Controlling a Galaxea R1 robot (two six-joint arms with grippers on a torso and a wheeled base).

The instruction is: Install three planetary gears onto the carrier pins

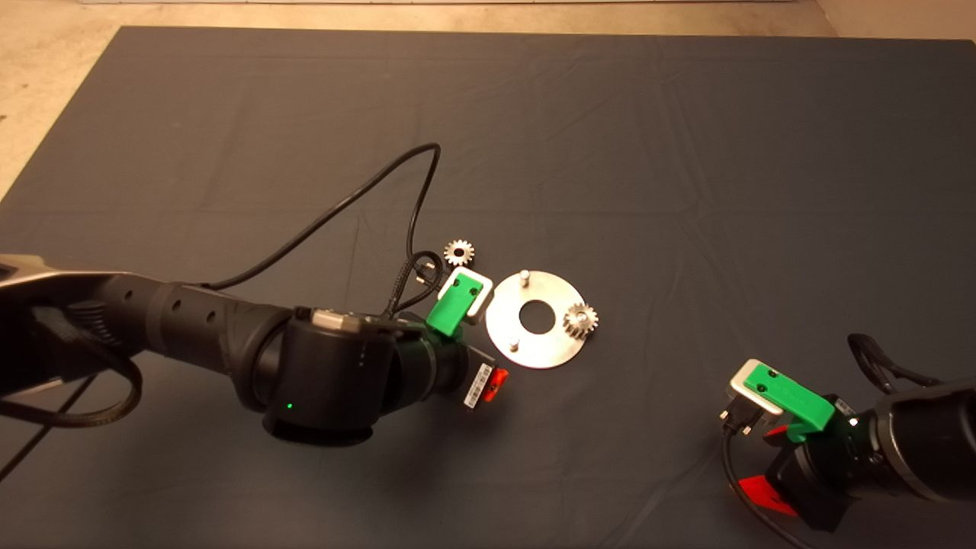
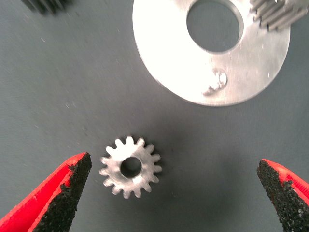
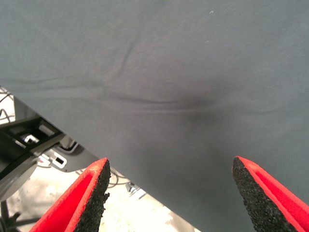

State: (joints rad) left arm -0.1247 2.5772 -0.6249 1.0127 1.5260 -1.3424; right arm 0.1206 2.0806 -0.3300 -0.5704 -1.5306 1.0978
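Note:
The shiny carrier disc [image 1: 499,320] lies at mid-mat with two bare pins [image 1: 524,276] [image 1: 515,345]. One planetary gear [image 1: 580,320] sits on the third pin at the disc's right rim. A second gear [image 1: 458,252] lies loose on the mat, up and left of the disc. My left gripper [image 1: 484,377] hovers at the disc's lower left and hides the third gear in the head view. In the left wrist view this gear [image 2: 130,166] lies flat on the mat between the open fingers [image 2: 174,193], nearer one pad [image 2: 72,181], beside the disc [image 2: 169,58].
My right gripper [image 1: 766,461] hovers part open and empty at the mat's lower right, and its wrist view [image 3: 171,193] looks past the mat edge at floor equipment [image 3: 29,140]. A black cable [image 1: 366,191] loops over the mat [image 1: 686,152] behind the left arm.

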